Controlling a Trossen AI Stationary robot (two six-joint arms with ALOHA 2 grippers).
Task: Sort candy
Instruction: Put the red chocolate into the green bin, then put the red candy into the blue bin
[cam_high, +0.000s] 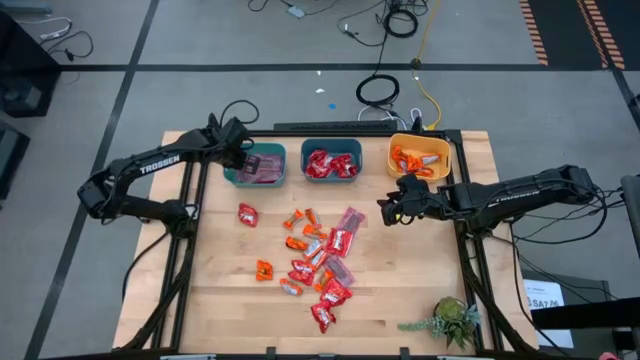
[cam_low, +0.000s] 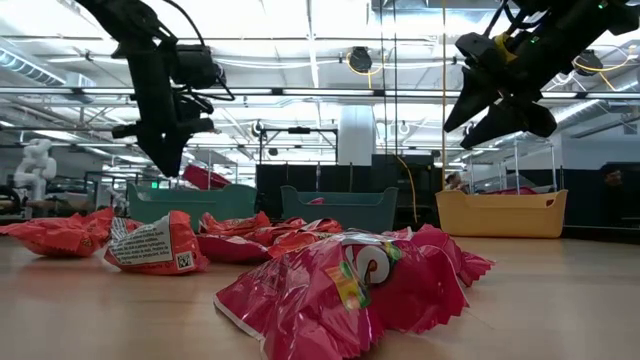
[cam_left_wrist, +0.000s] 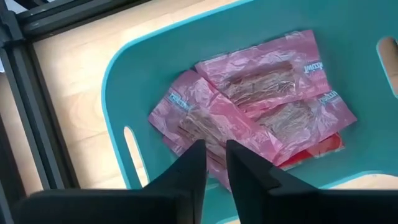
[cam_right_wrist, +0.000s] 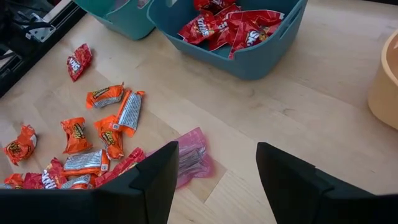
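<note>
Pink candy (cam_right_wrist: 194, 157) lies lower left of the half-open, empty right gripper (cam_high: 392, 208) (nearer arm); left gripper (cam_high: 238, 155), apparently narrow, over left teal bin (cam_high: 233, 177).

Pale wooden table top (cam_high: 400, 280): visible grain, smooth, low satin sheen. Black metal frame rails (cam_high: 186, 262) along its edges, matt.

Far-left teal plastic bin (cam_left_wrist: 118, 81): smooth moulded plastic, soft sheen. Middle blue-teal plastic bin (cam_right_wrist: 261, 59): same finish. Far-right yellow plastic bin (cam_high: 436, 149): smooth, semi-matt.

Pinkish-mauve translucent film wrappers (cam_left_wrist: 261, 93) in the far-left bin: crinkled, glossy, contents showing through. Red foil-like wrappers (cam_right_wrist: 233, 25) in the middle bin: glossy, creased. Loose orange wrappers (cam_right_wrist: 115, 118) on the table: shiny film, one showing a silvery face.

Dark gripper fingers (cam_right_wrist: 292, 180) of the right arm: hard, matt.
</note>
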